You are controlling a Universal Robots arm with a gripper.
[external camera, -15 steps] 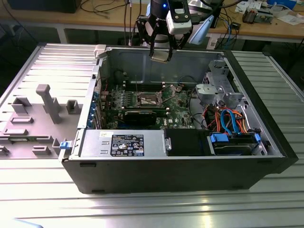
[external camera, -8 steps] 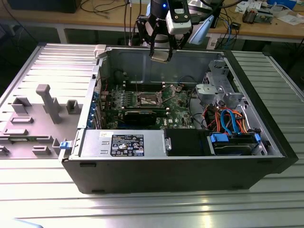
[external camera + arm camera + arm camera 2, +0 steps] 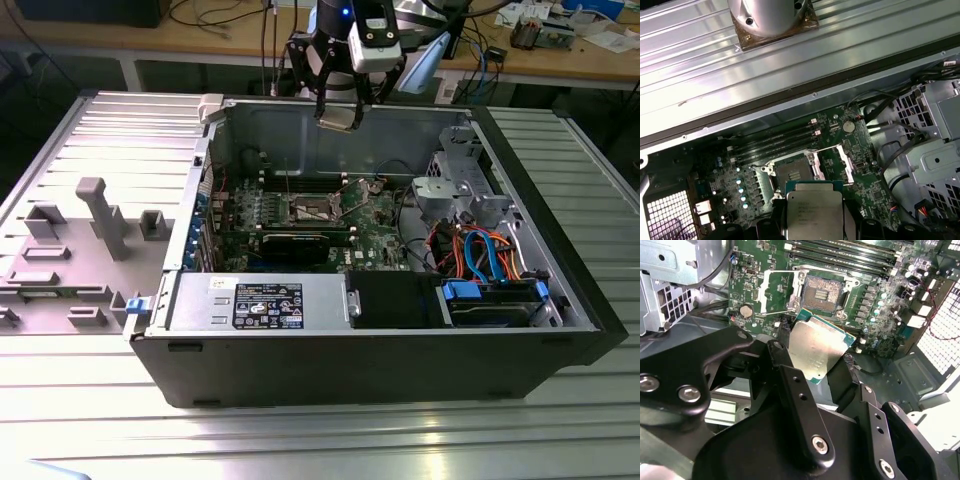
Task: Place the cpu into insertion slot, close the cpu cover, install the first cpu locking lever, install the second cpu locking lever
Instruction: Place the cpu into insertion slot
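My gripper (image 3: 338,112) hangs over the open computer case (image 3: 300,370), near its back wall, and is shut on the cpu (image 3: 339,120). The cpu (image 3: 815,351) is a flat silver-grey square with a green edge, clamped between two black fingers (image 3: 790,385). It is held in the air, apart from the board. Below it lies the insertion slot (image 3: 824,291), a dark square socket with nothing in it, on the green board (image 3: 750,285). The cpu cover (image 3: 774,290) stands swung open beside the socket. In the first wrist view the cpu (image 3: 812,212) sits just short of the insertion slot (image 3: 794,176).
Long memory slots (image 3: 300,186) run behind the socket. A black graphics card (image 3: 300,246) lies in front of it. A power supply (image 3: 260,300), a drive cage (image 3: 450,195) and coloured cables (image 3: 485,250) fill the case's front and the exterior view's right. Grey fixtures (image 3: 100,215) stand outside, at its left.
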